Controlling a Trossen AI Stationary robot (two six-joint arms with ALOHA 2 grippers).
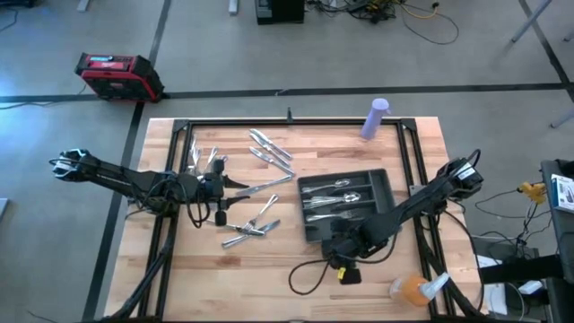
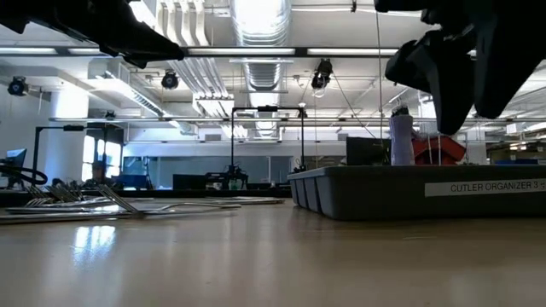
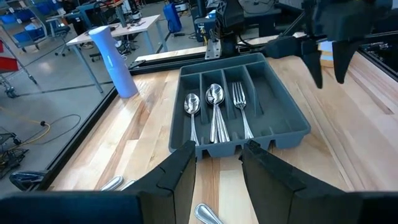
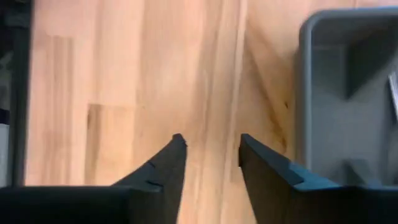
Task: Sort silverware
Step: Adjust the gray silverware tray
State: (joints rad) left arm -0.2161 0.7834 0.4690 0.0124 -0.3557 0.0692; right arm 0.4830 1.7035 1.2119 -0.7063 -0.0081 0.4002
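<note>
Shiny silverware (image 1: pixel 260 184) lies scattered flat across the bench's left half, some crossed near the middle, while several spoons (image 3: pixel 214 109) and a fork (image 3: pixel 240 106) rest lengthwise in tray compartments.

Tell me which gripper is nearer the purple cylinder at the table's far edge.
Right. The left gripper sits mid-table among loose silverware; the right gripper hangs past the tray's near end, closer to the purple cylinder.

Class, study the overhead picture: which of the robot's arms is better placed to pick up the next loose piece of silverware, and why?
Probably the left. Its open left gripper hovers amid the loose silverware on the table. The open, empty right gripper sits by the cutlery organizer, farther from the loose pieces.
</note>
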